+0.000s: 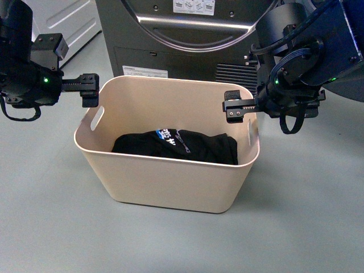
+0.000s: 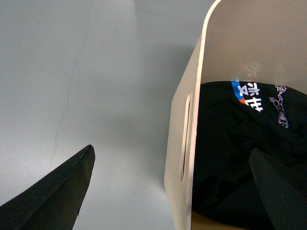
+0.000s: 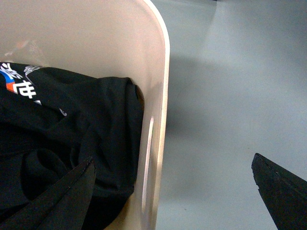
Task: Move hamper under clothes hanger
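Observation:
The beige hamper (image 1: 170, 182) stands on the grey floor in the middle of the front view, with a black printed garment (image 1: 176, 147) in it. My left gripper (image 1: 90, 90) is open over the hamper's left short end. In the left wrist view (image 2: 171, 152) its jaws straddle the end wall (image 2: 184, 96) with the slot handle (image 2: 186, 139), not touching it. My right gripper (image 1: 236, 108) is open over the right short end. In the right wrist view (image 3: 172, 160) it straddles that wall (image 3: 162, 86) and slot (image 3: 148, 158). The clothes hanger is out of view.
A large dark grey machine (image 1: 182, 40) with a round door stands right behind the hamper. A white panel (image 1: 68, 17) is at the back left. Bare grey floor (image 1: 307, 227) lies in front of and beside the hamper.

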